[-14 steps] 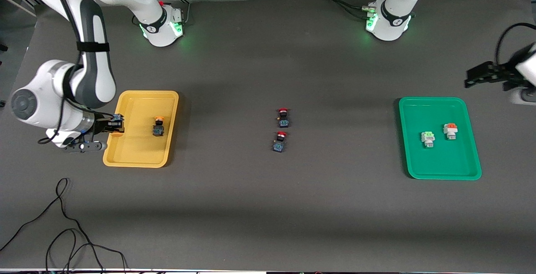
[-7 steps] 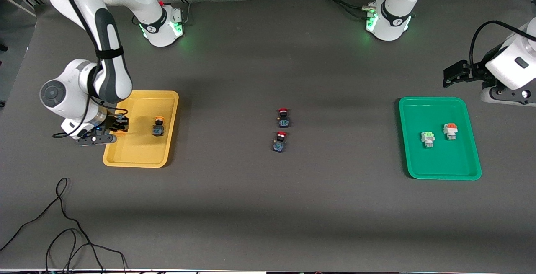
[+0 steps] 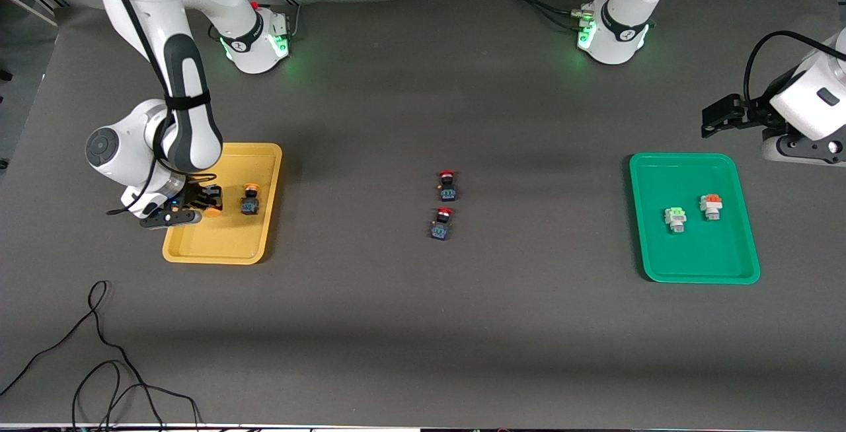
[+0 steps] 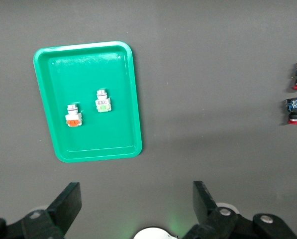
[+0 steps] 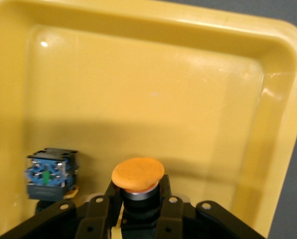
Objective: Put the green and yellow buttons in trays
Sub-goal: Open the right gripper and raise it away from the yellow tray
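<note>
The right gripper (image 3: 210,202) hangs over the yellow tray (image 3: 228,247), jaws clenched on a yellow button (image 5: 138,175) with a smooth, domed cap. A second one (image 3: 250,201) lies in the tray. Two grey-bodied buttons (image 3: 675,218) lie in the glossy, round-cornered green tray (image 3: 700,277). The left gripper (image 3: 717,117) waits with jaws released, over the table (image 3: 423,326).
</note>
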`<action>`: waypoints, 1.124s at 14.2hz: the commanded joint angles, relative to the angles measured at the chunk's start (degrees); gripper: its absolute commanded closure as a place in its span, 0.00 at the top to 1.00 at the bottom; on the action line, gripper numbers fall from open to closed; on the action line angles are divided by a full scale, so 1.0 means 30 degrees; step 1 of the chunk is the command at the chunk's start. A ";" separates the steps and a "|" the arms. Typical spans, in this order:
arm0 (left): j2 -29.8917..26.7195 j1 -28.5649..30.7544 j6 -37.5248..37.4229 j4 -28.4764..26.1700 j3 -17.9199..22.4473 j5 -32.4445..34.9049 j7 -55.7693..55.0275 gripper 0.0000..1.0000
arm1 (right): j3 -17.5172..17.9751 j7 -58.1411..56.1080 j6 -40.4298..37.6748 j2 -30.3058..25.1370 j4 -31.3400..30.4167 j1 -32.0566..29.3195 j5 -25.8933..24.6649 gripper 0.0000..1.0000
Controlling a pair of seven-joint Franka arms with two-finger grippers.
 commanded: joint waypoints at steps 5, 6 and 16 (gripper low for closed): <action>-0.0071 -0.0317 -0.0231 0.0266 0.0322 0.0055 -0.0020 1.00 | -0.0028 -0.1087 0.0101 0.0734 0.0198 0.0069 0.1192 0.92; -0.0042 -0.0317 -0.0202 0.0295 0.0350 0.0143 -0.0019 1.00 | -0.0086 -0.1029 -0.0016 0.0529 0.0227 0.0069 0.1192 1.00; 0.0075 -0.0376 0.0238 0.0325 0.0350 0.0202 0.0010 1.00 | -0.7018 0.2739 -0.8028 -0.1552 0.3996 0.4425 -0.1435 0.90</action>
